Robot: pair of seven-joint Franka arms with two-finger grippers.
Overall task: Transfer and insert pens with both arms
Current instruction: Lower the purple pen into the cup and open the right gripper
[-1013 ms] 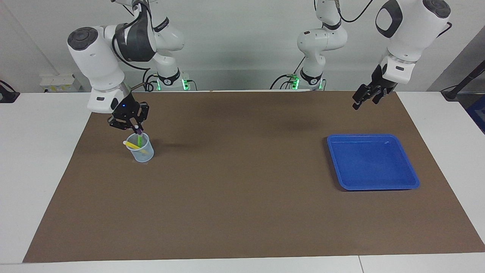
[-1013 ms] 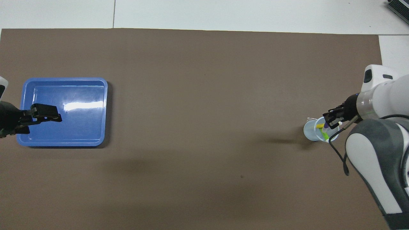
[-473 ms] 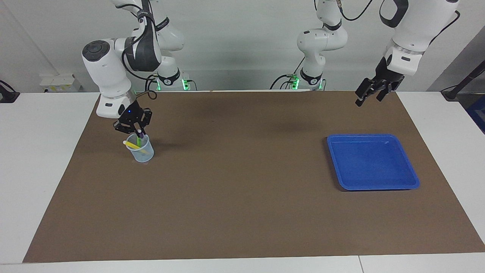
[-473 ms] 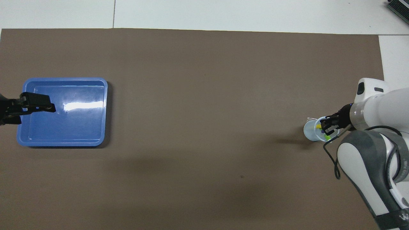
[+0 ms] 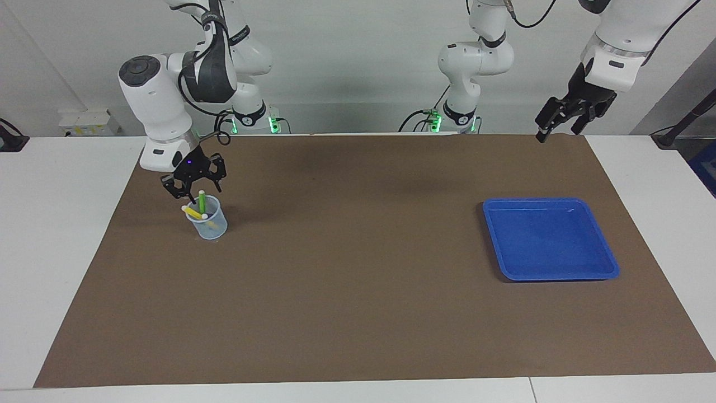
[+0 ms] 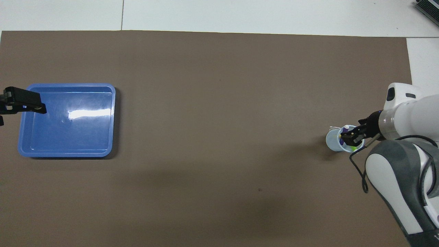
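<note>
A clear plastic cup (image 5: 208, 225) stands on the brown mat at the right arm's end. A green pen (image 5: 202, 201) stands upright in it and a yellow pen (image 5: 192, 212) leans across its rim. The dark purple pen (image 6: 343, 137) shows inside the cup in the overhead view. My right gripper (image 5: 193, 187) is open just above the cup (image 6: 333, 140) and holds nothing; it also shows in the overhead view (image 6: 352, 136). My left gripper (image 5: 559, 122) is open and empty, raised high at the left arm's end; in the overhead view (image 6: 22, 103) it covers the blue tray's edge.
An empty blue tray (image 5: 551, 274) lies on the mat at the left arm's end (image 6: 68, 152). The brown mat (image 5: 358, 280) covers most of the white table. Two smaller white arm sections with green lights stand at the robots' edge.
My right gripper lowered the purple pen into the cup, opened and let it go. My left gripper rose.
</note>
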